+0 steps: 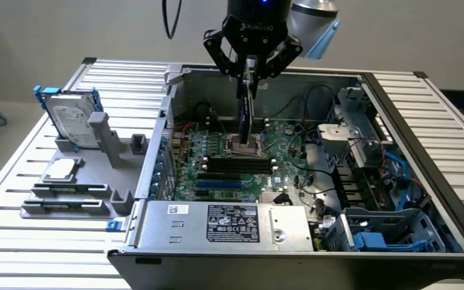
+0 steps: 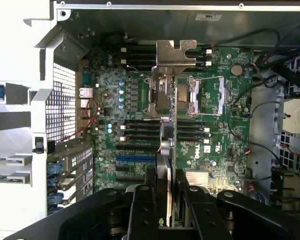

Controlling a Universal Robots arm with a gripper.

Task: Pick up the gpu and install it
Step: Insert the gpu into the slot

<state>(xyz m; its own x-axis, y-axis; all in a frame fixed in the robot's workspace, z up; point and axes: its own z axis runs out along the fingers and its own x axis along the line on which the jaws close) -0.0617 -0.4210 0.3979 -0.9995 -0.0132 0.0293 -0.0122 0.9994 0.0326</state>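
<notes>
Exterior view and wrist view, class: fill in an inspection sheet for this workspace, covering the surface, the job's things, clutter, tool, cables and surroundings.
Surface: slatted metal table, carrying an open computer case.
Job's things: gpu held on edge above the motherboard, apparently not yet in a slot.
Clutter: hard drive in a blue frame standing in a grey holder; a square chip and memory sticks on that holder, at the exterior view's left.
Tool: tool shut on the gpu's upper edge, over the case.
Cables: black cables and blue cables inside the case; a black cable hanging beside the arm.
Surroundings: plain grey wall; a wheeled stand at the exterior view's left edge and a metal frame at its right edge.
</notes>
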